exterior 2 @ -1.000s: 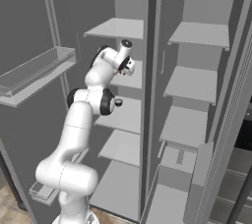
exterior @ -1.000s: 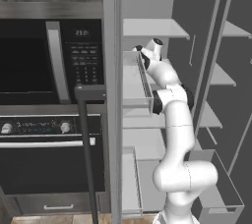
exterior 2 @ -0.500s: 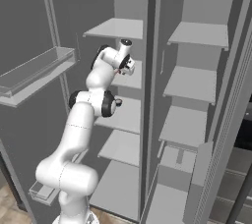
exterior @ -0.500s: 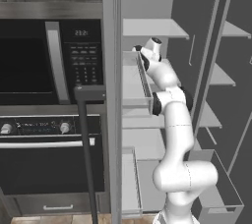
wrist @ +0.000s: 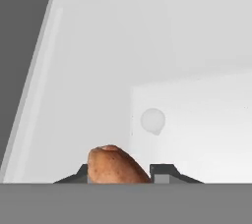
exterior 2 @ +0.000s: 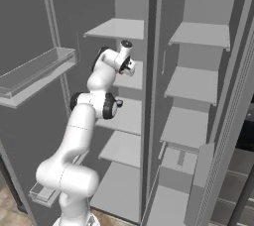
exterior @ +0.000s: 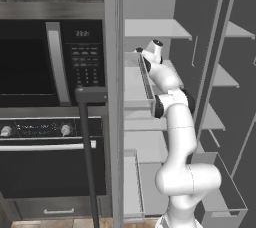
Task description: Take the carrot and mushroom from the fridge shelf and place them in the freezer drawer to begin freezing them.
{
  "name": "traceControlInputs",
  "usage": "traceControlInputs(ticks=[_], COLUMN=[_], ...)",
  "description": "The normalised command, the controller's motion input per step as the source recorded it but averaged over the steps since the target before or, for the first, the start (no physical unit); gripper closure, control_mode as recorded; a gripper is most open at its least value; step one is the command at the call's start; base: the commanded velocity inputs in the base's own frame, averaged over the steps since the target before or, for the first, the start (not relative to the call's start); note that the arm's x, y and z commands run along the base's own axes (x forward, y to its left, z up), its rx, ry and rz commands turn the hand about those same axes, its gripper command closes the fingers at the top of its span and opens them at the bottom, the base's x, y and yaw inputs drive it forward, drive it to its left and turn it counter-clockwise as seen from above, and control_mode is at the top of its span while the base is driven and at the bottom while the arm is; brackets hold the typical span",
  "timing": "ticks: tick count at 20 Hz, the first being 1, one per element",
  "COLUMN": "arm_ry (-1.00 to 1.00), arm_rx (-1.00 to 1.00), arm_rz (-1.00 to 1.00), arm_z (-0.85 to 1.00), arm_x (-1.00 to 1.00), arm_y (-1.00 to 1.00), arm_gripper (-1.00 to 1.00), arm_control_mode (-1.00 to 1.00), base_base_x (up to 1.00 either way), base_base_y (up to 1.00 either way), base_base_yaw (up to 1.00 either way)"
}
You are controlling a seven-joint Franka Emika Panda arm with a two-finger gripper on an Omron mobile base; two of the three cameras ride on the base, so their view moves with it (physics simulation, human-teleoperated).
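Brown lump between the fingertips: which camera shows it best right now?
The hand view: the brown lump sits close up between the gripper fingertips, over the pale shelf. In both base views the arm's hand reaches into the fridge, and the lump is too small to make out there.

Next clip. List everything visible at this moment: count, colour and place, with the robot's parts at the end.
brown rounded item: one, speckled orange-brown, between the finger tips on the fridge shelf
pale round item: one, whitish, farther back on the same shelf; too faint to identify
fridge shelf: one, pale grey, under the hand
other shelves: several, pale grey, stacked in both columns
freezer drawer: one, pale grey, pulled out low beside the arm
door bins: two, clear grey, on the open door
microwave: one, black, beside the fridge
oven: one, black with silver knobs, below the microwave
arm: one, white, reaching to the shelf
gripper: one, dark tips against both sides of the brown rounded item
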Motion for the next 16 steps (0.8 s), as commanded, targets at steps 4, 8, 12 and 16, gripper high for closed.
traceControlInputs(ticks=[4,8,12,16], arm_ry=[-0.20,-0.37,-0.34,-0.11], arm_rx=[0.00,0.00,0.00,0.00], arm_rz=[0.00,0.00,0.00,0.00], arm_z=[-0.13,-0.20,-0.37,-0.41], arm_x=[0.00,0.00,-0.01,-0.28], arm_y=[0.00,0.00,0.00,0.00], arm_gripper=[1.00,1.00,1.00,1.00], arm_control_mode=[-1.00,-1.00,-1.00,-1.00], base_base_x=[0.00,0.00,0.00,0.00], base_base_y=[0.00,0.00,0.00,0.00], base_base_yaw=[0.00,0.00,0.00,0.00])
